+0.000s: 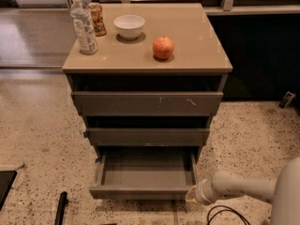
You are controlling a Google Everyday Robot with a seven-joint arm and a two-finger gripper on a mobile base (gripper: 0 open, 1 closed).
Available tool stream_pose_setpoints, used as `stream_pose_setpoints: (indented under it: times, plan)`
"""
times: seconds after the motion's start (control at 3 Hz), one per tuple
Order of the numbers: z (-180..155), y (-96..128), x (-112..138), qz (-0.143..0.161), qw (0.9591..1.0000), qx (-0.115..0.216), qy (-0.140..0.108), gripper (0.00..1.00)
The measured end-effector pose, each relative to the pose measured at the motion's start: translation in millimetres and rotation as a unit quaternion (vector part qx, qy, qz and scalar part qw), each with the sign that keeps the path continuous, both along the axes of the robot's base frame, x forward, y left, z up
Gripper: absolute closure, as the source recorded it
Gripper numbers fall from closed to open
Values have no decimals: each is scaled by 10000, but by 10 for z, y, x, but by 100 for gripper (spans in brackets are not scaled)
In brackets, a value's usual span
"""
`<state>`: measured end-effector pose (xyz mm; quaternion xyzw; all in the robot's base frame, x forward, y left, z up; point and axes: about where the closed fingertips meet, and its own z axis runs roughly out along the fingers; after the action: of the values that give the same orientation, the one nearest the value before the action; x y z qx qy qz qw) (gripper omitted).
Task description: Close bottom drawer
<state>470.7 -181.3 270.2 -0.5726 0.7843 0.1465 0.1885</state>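
The bottom drawer (142, 190) of the grey-brown cabinet (146, 103) is pulled out toward me. It is a shallow wide tray with a plain flat front, and its inside looks empty. My gripper (191, 196) is on the end of the white arm that reaches in from the lower right. It sits low, right at the front right corner of the bottom drawer's front panel. The middle drawer (147, 136) and the scratched top drawer (146, 102) stand only slightly out.
On the cabinet top stand a clear bottle (84, 25), a can (96, 18), a white bowl (129, 26) and a red apple (163, 47). A dark stick-like object (61, 207) lies on the speckled floor at lower left. A black cable (224, 214) runs under the arm.
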Motion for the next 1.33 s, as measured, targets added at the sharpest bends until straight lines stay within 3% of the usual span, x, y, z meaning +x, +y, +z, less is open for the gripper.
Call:
stream_pose_setpoints:
  times: [0.33, 0.67, 1.0, 1.33]
  plan:
    - [-613, 179, 190, -34, 9995, 286, -106, 100]
    - [-630, 192, 181, -22, 9996, 252, -111, 100]
    - [-677, 237, 284, 28, 9985, 227, -506, 100]
    - [-714, 252, 481, -23, 9942, 234, -1051, 100]
